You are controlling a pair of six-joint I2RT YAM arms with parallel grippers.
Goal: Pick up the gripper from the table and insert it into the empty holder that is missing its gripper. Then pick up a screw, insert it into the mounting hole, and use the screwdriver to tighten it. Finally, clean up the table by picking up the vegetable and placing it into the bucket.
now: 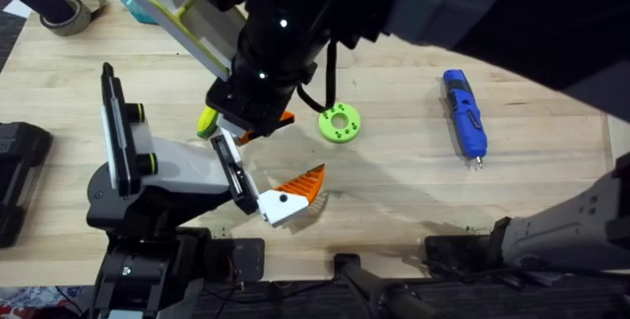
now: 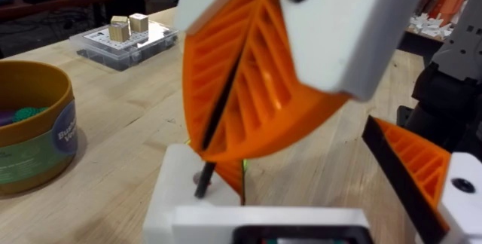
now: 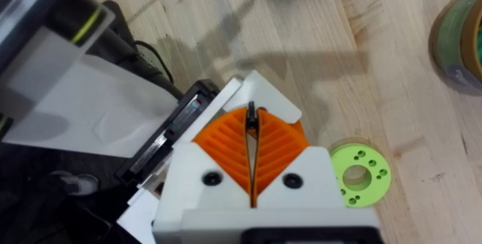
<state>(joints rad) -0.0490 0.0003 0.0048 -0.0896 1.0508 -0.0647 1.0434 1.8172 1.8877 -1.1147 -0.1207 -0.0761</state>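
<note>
Overhead: the right claw [image 1: 248, 122], reaching across from the right, hangs over the left half of the surface [image 1: 394, 201], just above the left claw [image 1: 291, 199]. The screwdriver [image 1: 465, 114] lies flat towards the right edge, well apart from both and untouched. A green disc [image 1: 339, 122] sits near the middle, and the vegetable [image 1: 207, 120], a corn cob, lies beside the right claw.

Left wrist: orange pads [image 2: 248, 101] of the right claw pinch a thin black screw [image 2: 217, 127], its tip at a white mounting block [image 2: 181, 191]. The bucket [image 2: 34, 135] stands nearby. I cannot tell whether the left claw is wide or narrow.

Right wrist: the right claw [image 3: 251, 135] is closed on the screw, which shows as a dark sliver between the ribbed pads.

The screw is probably light, stiff and easily tilted, so it is best held high on the shank. The screwdriver looks smooth and rigid and may roll; it should be gripped across the mid-barrel.
</note>
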